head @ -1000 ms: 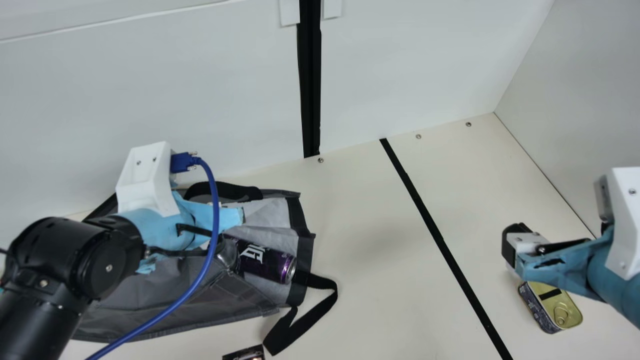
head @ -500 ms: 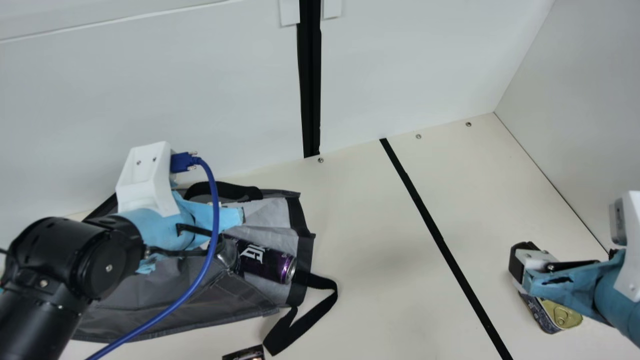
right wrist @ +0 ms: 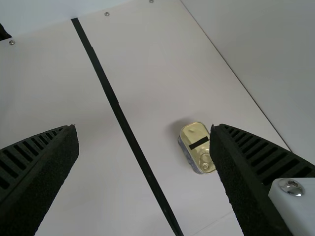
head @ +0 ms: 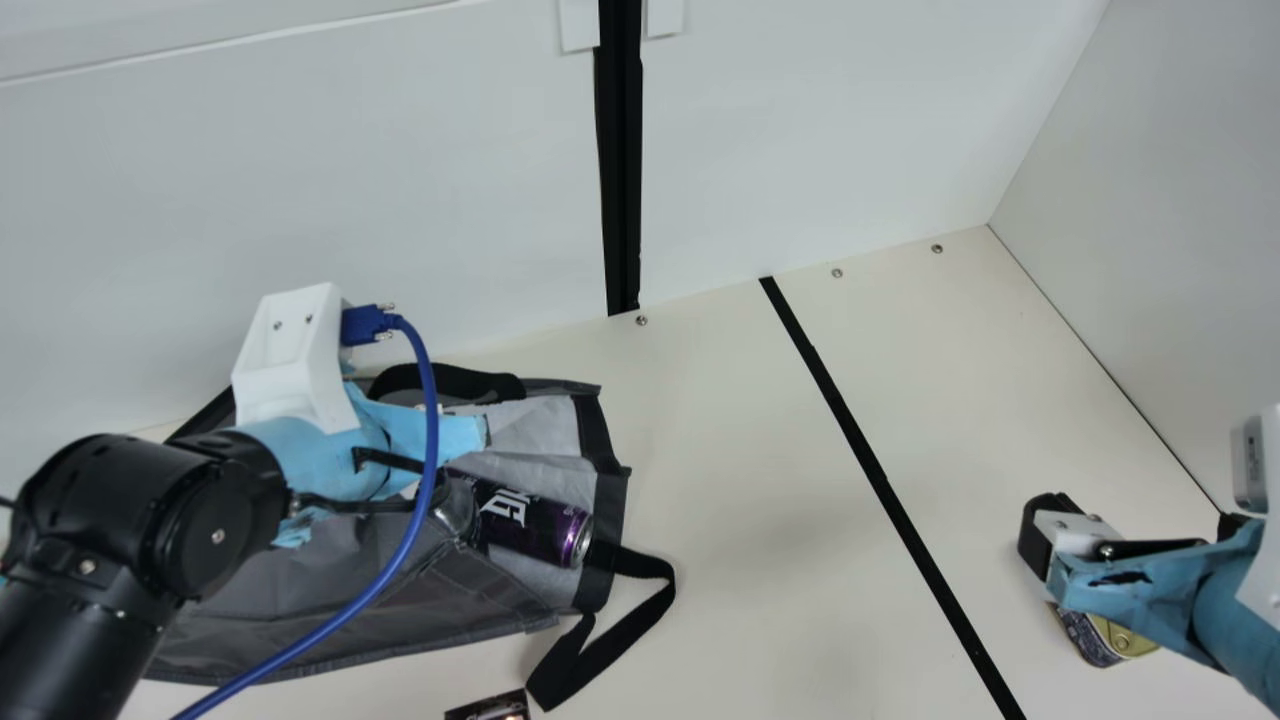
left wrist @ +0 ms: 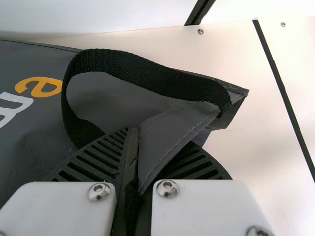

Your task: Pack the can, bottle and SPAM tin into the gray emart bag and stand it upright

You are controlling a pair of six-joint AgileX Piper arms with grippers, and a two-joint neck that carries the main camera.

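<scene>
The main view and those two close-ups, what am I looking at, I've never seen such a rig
A camera on a neck between two robot arms takes the main view; each close-up comes from an arm's wrist. On the cream table lies a gray bag with a purple can at its mouth, plus a dark item near its strap. A flat tin lies farther right. The left gripper pinches the bag's edge; the right gripper hangs open and empty near the tin.

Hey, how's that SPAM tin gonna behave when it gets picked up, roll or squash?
The SPAM tin should feel stiff, since its body looks like metal. Sitting lid up with a rounded-rectangle outline, it seems unlikely to roll. Its smooth, shiny lid might be slippery.
</scene>
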